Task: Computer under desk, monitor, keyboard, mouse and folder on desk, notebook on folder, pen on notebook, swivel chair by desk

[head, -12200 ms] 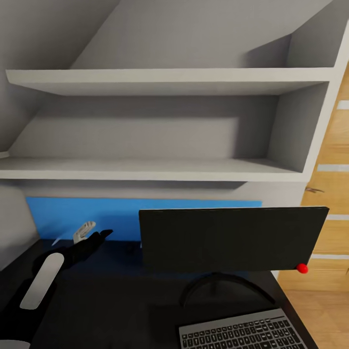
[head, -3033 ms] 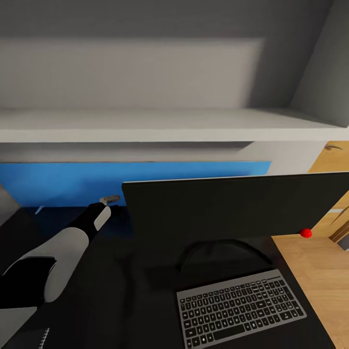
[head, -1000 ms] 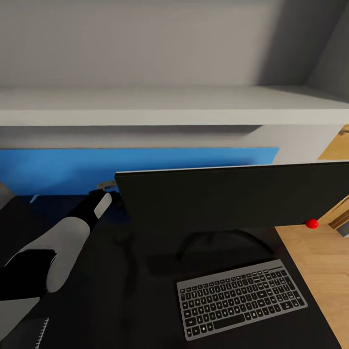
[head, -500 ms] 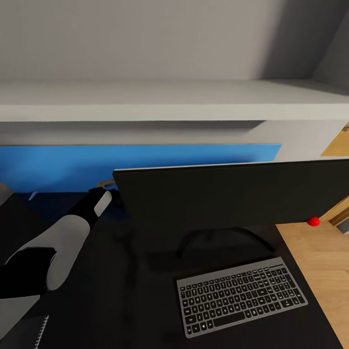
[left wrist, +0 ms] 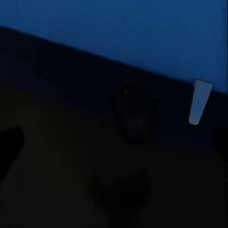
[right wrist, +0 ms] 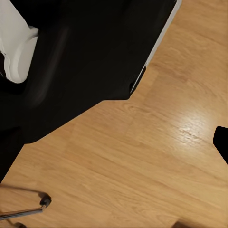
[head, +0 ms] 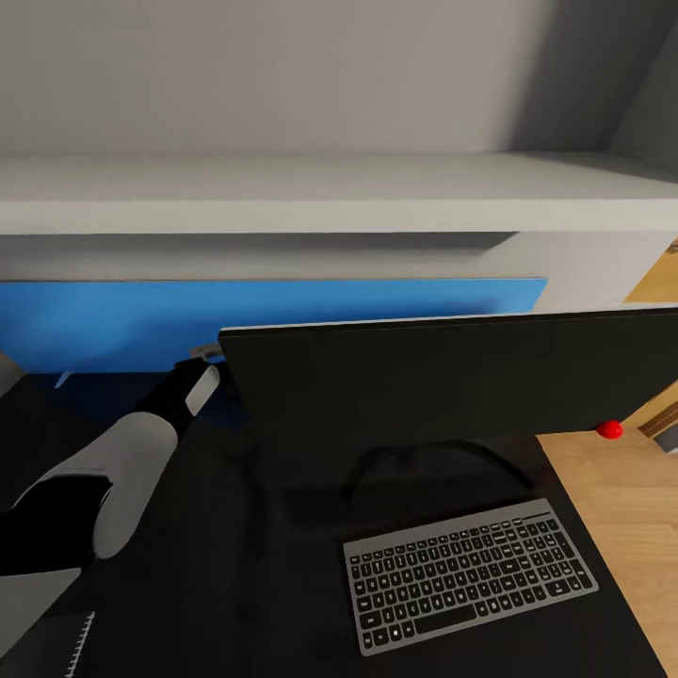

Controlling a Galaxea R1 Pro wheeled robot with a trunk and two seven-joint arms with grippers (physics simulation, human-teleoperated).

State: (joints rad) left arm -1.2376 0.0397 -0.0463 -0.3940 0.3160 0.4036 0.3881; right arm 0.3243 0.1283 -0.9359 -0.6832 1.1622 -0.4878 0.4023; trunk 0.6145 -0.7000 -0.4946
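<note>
the monitor [head: 452,395] blocks the desk's [head: 235,565] back right; bare top lies left of the keyboard [head: 471,584].

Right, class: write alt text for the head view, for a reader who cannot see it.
The left arm reaches across a black desk toward its blue back panel, beside a wide monitor. A keyboard lies before the monitor, under a white shelf.

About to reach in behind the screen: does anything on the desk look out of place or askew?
Yes. The mouse lies at the desk's back edge by the blue panel, far from the keyboard. The monitor overhangs the desk's right end.
</note>
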